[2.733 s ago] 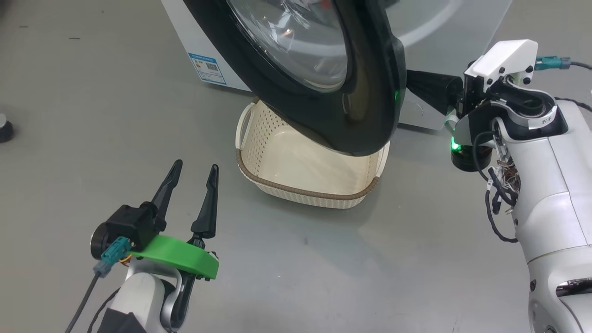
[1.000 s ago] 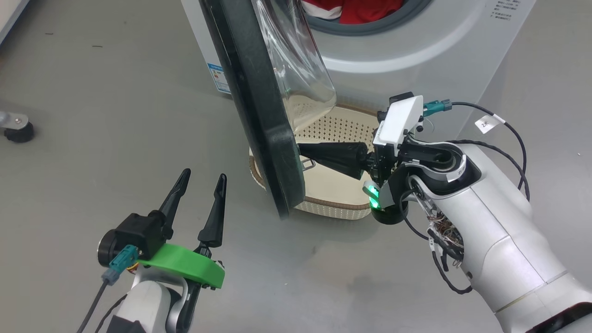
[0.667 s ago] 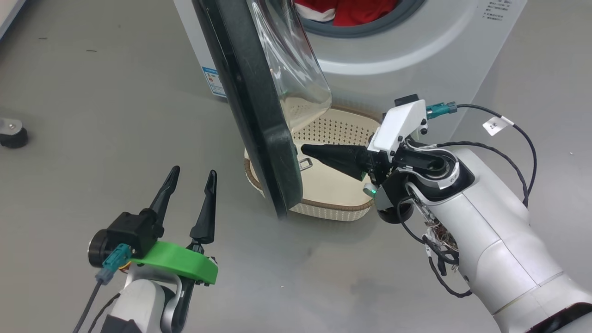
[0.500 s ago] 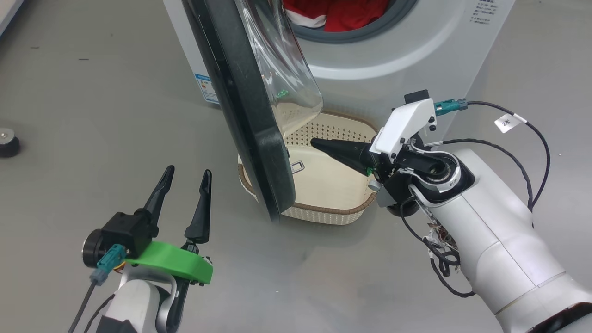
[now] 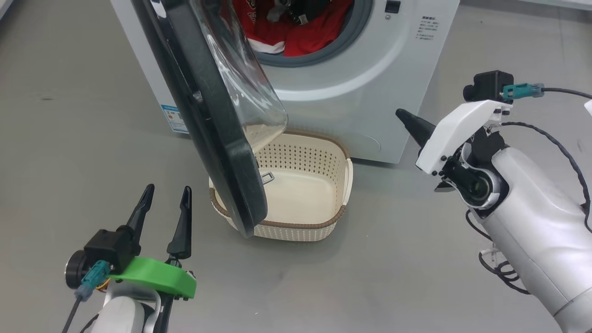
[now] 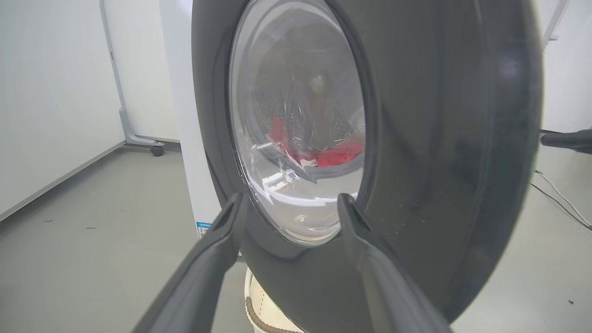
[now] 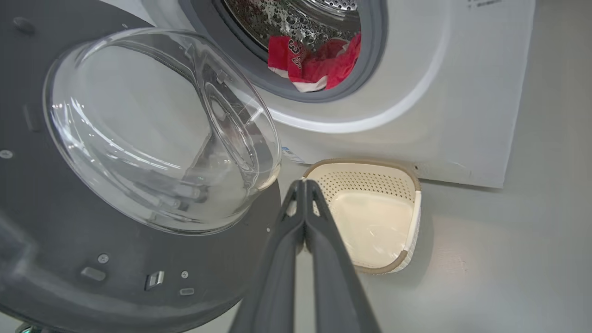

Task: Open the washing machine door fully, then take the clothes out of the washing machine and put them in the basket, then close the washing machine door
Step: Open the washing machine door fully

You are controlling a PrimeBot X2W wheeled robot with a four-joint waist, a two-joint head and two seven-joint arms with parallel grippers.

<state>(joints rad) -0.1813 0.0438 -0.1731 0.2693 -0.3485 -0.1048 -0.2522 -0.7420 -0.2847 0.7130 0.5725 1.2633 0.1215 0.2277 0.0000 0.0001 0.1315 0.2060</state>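
Observation:
The washing machine stands ahead with its door swung out to the left, edge-on to my head. Red clothes lie in the drum mouth. The cream basket sits on the floor below the opening, partly under the door. My left gripper is open near the door's outer face, holding nothing. My right gripper is shut and empty, to the right of the basket, apart from the door.
Grey floor surrounds the basket with free room in front and to the right. A blue label marks the machine's lower left corner. A wheeled stand leg stands left of the machine by the wall.
The door has swung wider. My right gripper has drawn away from the door's inner side, back to the right. The head camera has shifted, showing more of the drum.

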